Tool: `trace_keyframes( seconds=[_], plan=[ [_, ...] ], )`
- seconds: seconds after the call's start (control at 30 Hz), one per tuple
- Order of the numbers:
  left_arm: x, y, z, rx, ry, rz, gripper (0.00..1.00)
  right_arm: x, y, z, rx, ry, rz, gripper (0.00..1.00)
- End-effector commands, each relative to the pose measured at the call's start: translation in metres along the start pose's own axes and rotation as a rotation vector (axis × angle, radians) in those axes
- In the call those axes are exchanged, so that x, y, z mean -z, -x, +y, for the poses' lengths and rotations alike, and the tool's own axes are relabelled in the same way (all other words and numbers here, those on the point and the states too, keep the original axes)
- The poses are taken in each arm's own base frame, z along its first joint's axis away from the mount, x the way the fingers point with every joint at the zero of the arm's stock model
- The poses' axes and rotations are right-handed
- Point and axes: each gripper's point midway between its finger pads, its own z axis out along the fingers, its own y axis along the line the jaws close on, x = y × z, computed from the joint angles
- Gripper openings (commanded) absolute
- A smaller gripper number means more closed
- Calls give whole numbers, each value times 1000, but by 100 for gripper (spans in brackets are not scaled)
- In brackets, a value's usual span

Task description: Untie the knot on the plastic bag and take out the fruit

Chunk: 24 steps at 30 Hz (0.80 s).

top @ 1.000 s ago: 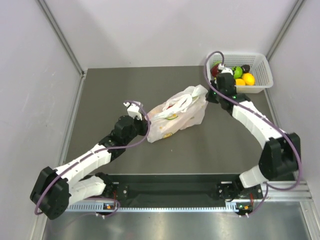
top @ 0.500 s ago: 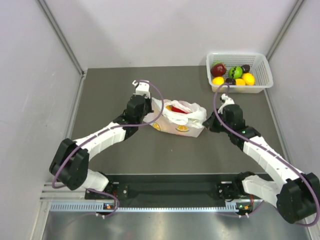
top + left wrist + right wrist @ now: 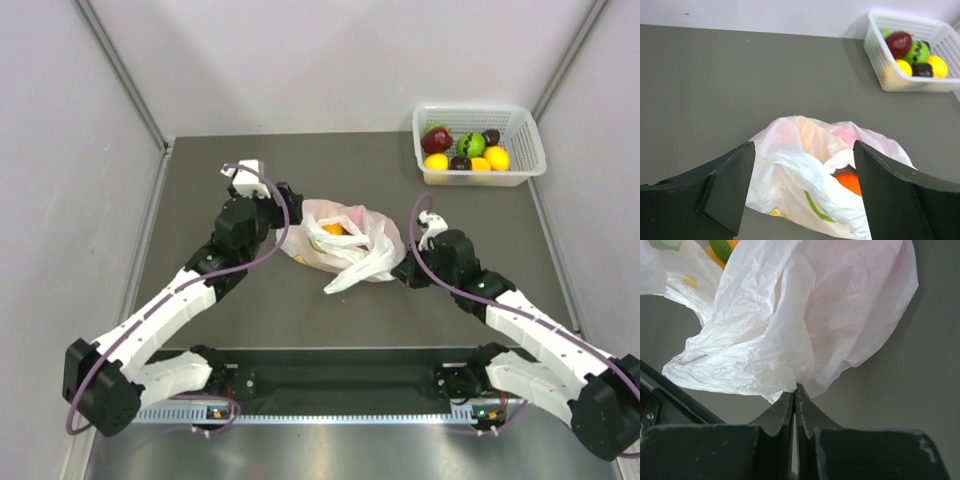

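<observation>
While the plastic bag (image 3: 340, 240) lies at the centre of the top view, the right gripper (image 3: 795, 392) pinches its edge (jaws pressed together), the left gripper (image 3: 802, 167) gapes empty, and an orange fruit (image 3: 849, 183) shows inside.

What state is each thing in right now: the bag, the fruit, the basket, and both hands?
plastic bag: lying crumpled, mouth partly open.
orange fruit: inside the bag, showing through the opening.
left hand: open, holding nothing.
right hand: shut, pinching the bag's plastic.
white basket: upright, assorted fruits inside.
</observation>
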Motion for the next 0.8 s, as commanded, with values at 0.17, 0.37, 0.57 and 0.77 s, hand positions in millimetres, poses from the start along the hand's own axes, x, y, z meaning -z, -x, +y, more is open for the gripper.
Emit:
trace_keyframes(
  seconds=[0.17,0.37,0.57,0.77],
  plan=[
    [-29,-29,-63,-227,-302,305,92,-1,6,7,139,15,-27,5],
    [-52,-51,-104,-357,-530,543,99,1,8,7,151,-3,-35,8],
    [-32,-95,-108,-426,-681,705,99,3,12,5,152,-27,-54,8],
    [-33,-128,-91,-540,-615,765,99,0,17,6,150,-29,-56,8]
  ],
)
